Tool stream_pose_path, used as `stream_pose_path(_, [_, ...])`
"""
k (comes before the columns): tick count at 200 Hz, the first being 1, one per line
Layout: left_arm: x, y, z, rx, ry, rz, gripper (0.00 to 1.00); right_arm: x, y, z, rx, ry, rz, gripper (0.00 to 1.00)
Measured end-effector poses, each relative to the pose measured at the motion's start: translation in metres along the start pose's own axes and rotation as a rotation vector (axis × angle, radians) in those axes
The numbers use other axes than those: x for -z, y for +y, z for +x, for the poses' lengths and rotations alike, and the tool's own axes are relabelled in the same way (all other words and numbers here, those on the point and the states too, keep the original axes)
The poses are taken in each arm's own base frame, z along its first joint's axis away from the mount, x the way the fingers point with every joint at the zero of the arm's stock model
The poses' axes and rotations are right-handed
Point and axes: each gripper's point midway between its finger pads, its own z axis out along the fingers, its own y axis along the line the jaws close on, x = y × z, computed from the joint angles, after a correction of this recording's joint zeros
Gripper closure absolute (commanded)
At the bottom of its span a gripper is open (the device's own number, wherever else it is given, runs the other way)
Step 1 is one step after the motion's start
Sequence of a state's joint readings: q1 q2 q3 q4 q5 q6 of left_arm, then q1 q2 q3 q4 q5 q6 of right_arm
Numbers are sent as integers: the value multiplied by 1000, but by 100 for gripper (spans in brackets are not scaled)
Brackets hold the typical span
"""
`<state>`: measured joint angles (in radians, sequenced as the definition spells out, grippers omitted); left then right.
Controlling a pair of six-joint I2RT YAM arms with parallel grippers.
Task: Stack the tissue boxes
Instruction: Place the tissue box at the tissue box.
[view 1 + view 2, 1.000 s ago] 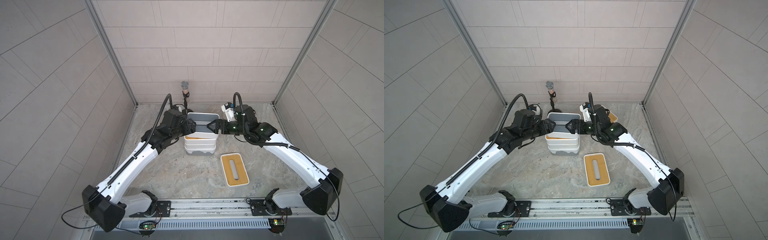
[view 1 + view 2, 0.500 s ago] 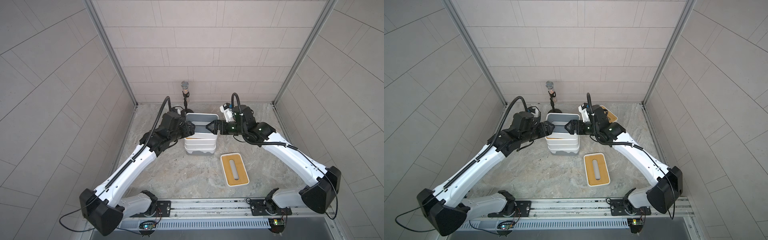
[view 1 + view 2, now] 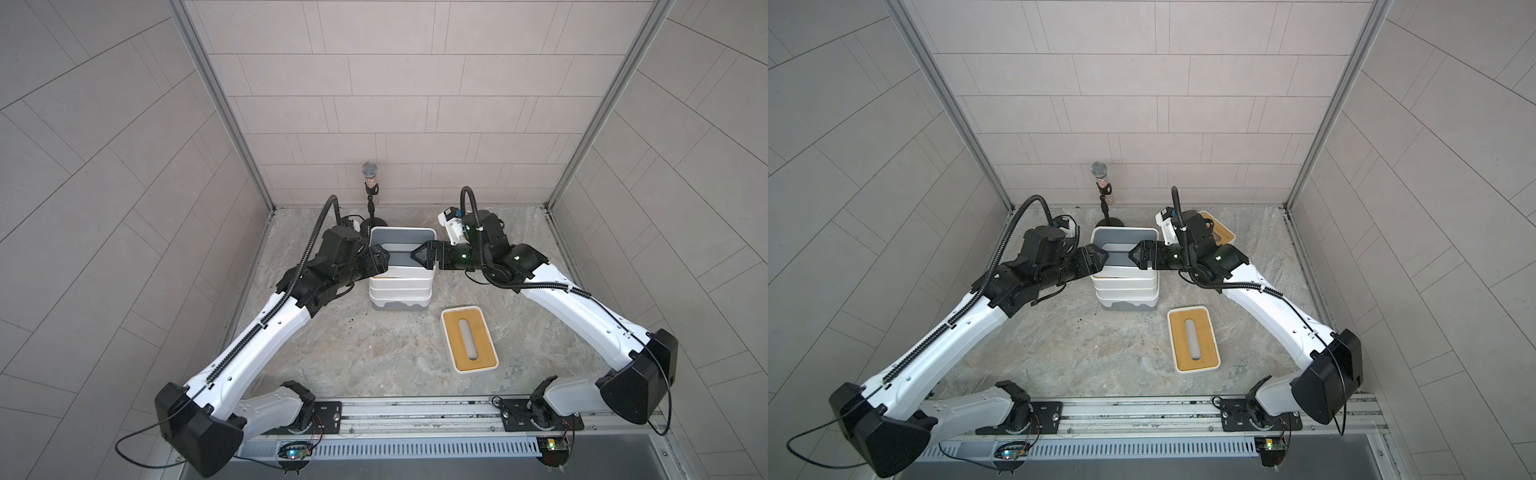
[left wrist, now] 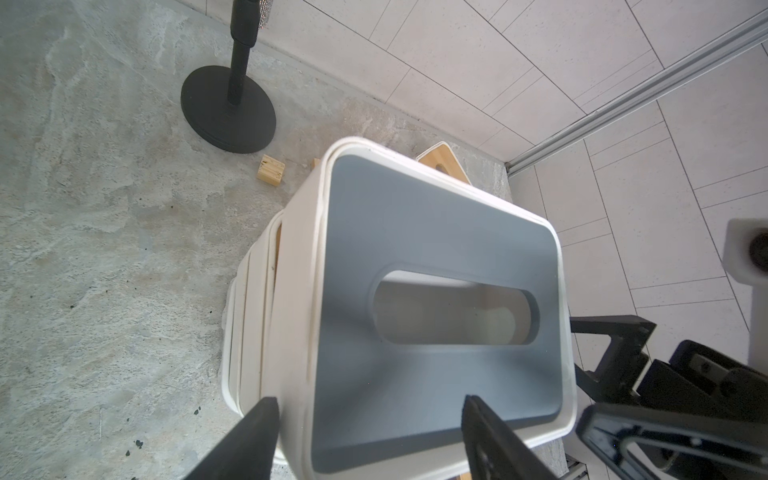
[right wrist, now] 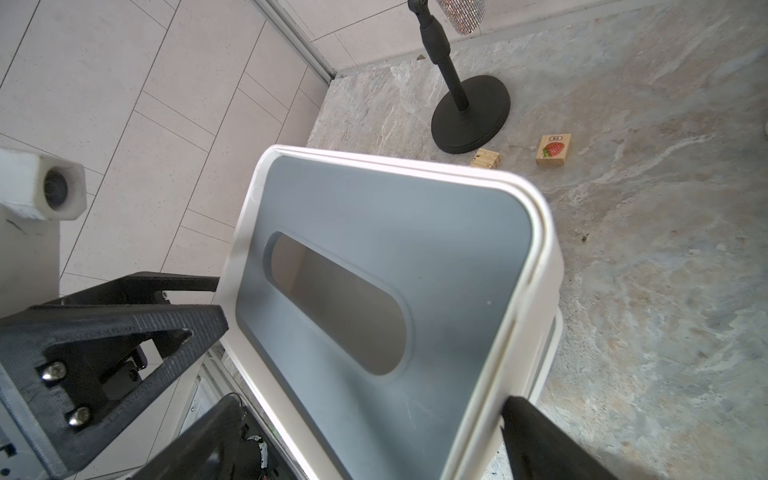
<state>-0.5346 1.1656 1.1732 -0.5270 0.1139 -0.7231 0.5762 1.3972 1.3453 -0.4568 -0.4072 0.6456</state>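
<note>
Found stack point(image 3: 401, 293) of white tissue boxes, grey-based at the bottom, in both top views; noted top tissue box point(image 3: 401, 241), grey-lidded with an oval slot, sitting tilted on the stack and not seated flush, with a strip of tan lid exposed beneath at the stack's left side.

Recorded tan-lidded tissue box point(image 3: 469, 338) lying flat in front of the stack and to its right, apart from it; second tan-lidded box point(image 3: 1223, 235) behind the stack to its right, largely hidden by the right arm.

Located left gripper point(image 3: 380, 262) at the stack's left side, level with the top tissue box; jaws roughly half parted and closed on that box, one finger point(image 4: 253, 436) outside the white wall, the other point(image 4: 486, 432) over the grey lid.

Located right gripper point(image 3: 420, 255) at the stack's right side, facing the left gripper across the lid; jaws at full spread, one finger point(image 5: 536, 432) against the white wall; cannot tell whether gripping.

Logged microphone stand point(image 3: 371, 195) upright just behind the stack; plain wooden block point(image 4: 271, 171) and strawberry-printed block point(image 5: 553, 150) behind the stack, near the stand's base.
</note>
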Motion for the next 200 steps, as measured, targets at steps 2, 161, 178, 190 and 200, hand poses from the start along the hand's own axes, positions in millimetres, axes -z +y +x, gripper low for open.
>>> stream_pose_path(2, [0,0,0,2,0,1,25,0,0,0,0,0,0,1])
stream_pose_path(161, [10,-3,-3,26,-21,17,25,-1,1,1,-1,6,-10,1])
stream_pose_path(178, [10,-3,-3,27,-21,18,25,-3,2,1,-1,10,-14,1])
stream_pose_path(190, [10,-2,-2,27,-20,16,26,-4,2,1,-1,10,-17,1])
stream_pose_path(200, [11,-2,-2,27,-20,16,25,-5,2,1,-1,11,-19,1])
